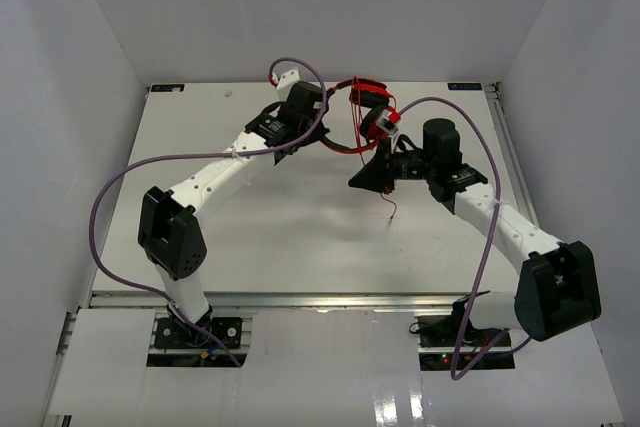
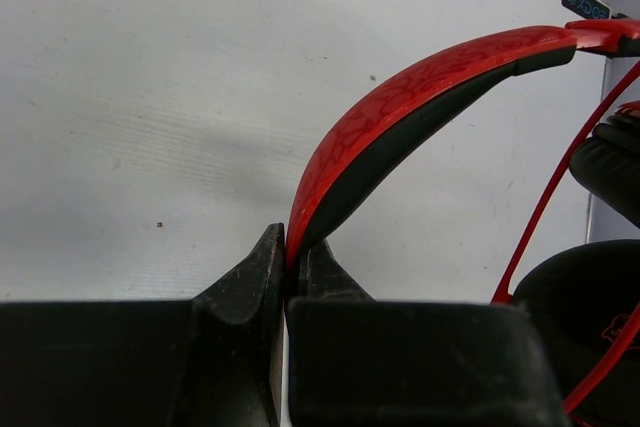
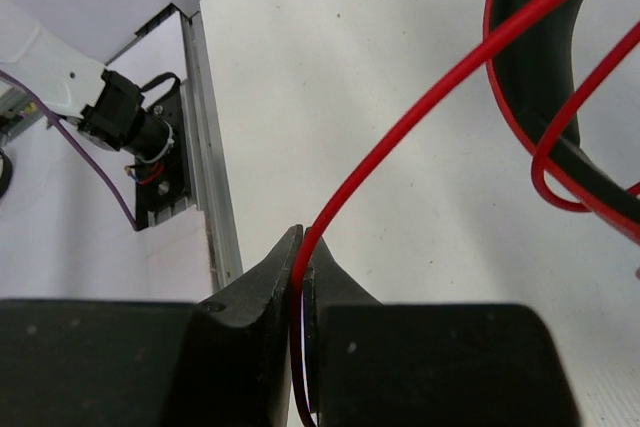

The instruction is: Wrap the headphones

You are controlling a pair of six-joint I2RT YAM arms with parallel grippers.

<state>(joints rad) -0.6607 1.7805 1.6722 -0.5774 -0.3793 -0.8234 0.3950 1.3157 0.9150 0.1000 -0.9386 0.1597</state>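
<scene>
Closest to the left wrist lens: left jaws clenched on the headband (image 2: 400,117) of the headphones (image 1: 372,107), gripping it edge-on. Shows the band's red patterned face on the outside and black padding on the inside, arching up and rightward from the grip. Shows a black earcup cushion (image 2: 590,297) at the right edge of that view.

Closest to the right wrist lens: right jaws clenched on the thin red cord (image 3: 322,215), pinching a single strand that rises from the grip and runs up to the right. Shows further strands of the same cord curving beside the black band at the upper right of that view.

From above: finds the headphones near the middle of the far edge of the table (image 1: 300,237), between the two sets of jaws, with the left arm (image 1: 215,182) reaching in from the left and the right arm (image 1: 495,217) from the right. Cannot tell whether the earcups touch the table. Shows a short cord end (image 1: 388,209) dangling beneath the right jaws, toward the table's centre. Shows purple cables (image 1: 110,197) draped along both arms.
</scene>
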